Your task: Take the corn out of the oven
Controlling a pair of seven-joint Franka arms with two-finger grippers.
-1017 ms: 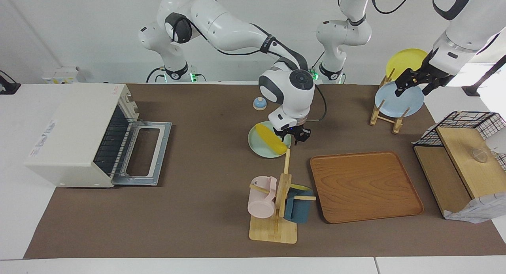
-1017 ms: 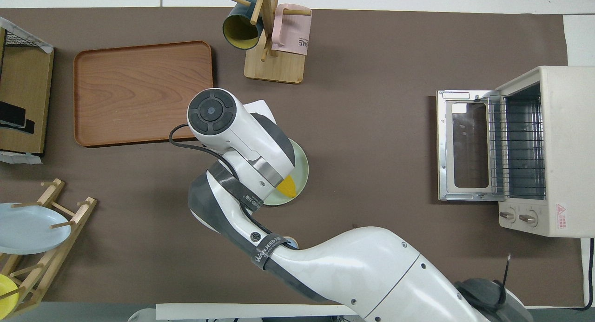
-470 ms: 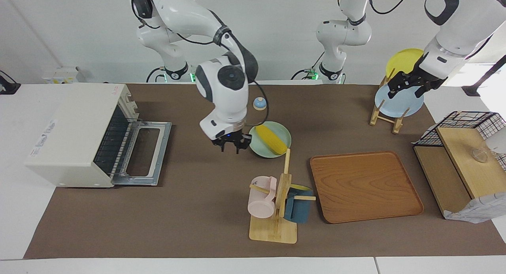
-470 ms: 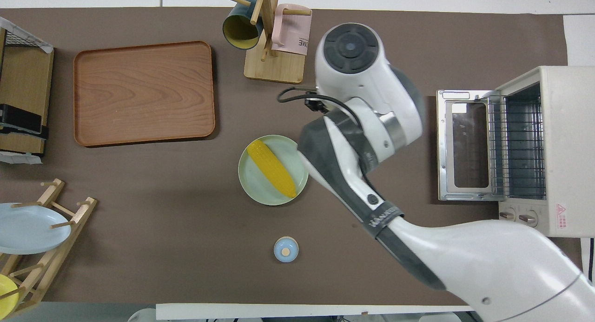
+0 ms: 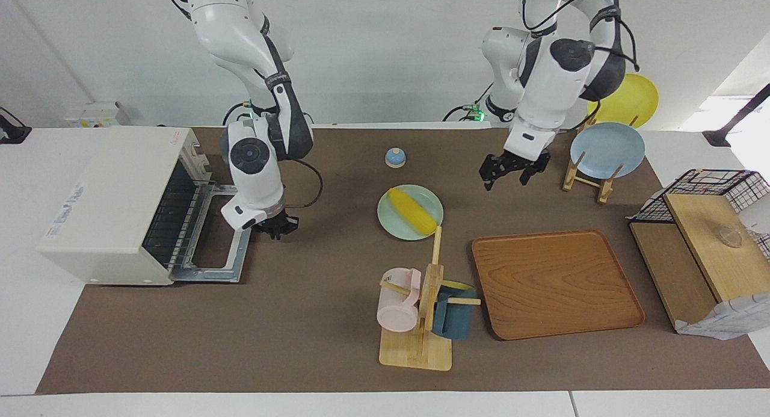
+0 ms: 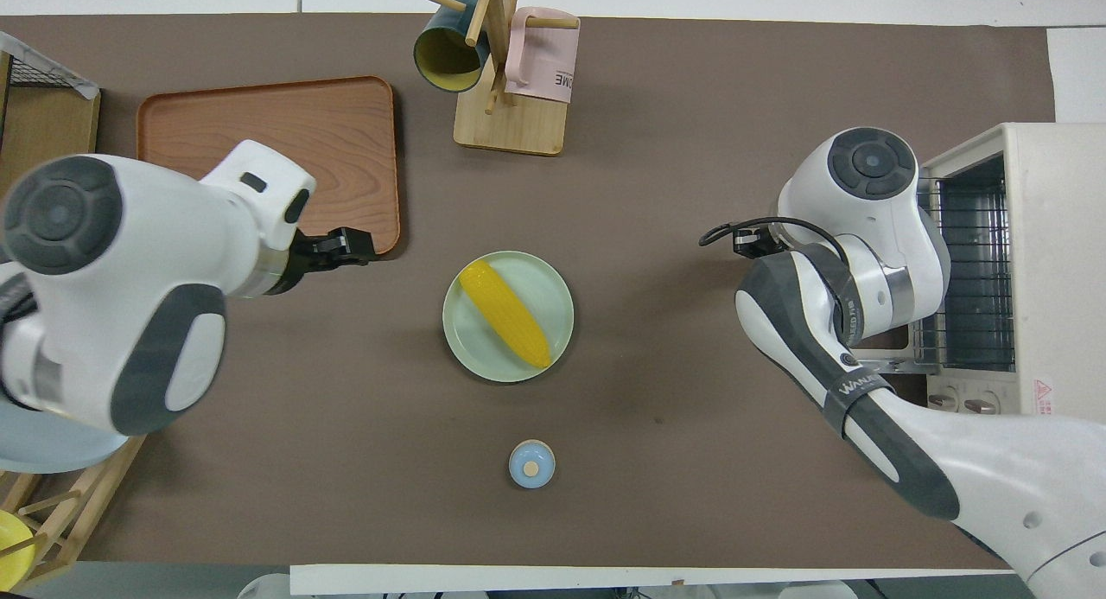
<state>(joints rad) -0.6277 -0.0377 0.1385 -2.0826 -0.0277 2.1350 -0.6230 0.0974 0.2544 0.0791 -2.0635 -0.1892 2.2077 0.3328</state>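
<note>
The yellow corn [image 5: 412,211] lies on a pale green plate [image 5: 394,225] at the middle of the mat; both show in the overhead view, corn [image 6: 505,314] on plate [image 6: 550,289]. The off-white oven [image 5: 114,206] stands at the right arm's end of the table with its door [image 5: 224,233] folded down and its rack bare [image 6: 976,262]. My right gripper [image 5: 275,227] is nearly closed and empty just above the free edge of the oven door; the overhead view hides it under its own wrist. My left gripper [image 5: 511,171] [image 6: 352,246] is open and empty, over the mat between the plate and the plate rack.
A small blue bell [image 5: 394,157] stands nearer to the robots than the plate. A mug tree [image 5: 421,315] with a pink and a blue mug and a wooden tray [image 5: 556,284] lie farther out. A plate rack [image 5: 592,176] and a wire-and-wood rack [image 5: 704,242] stand at the left arm's end.
My right gripper left the corn on the green plate and moved across to the oven door. My left arm swung from the plate rack toward the middle of the table.
</note>
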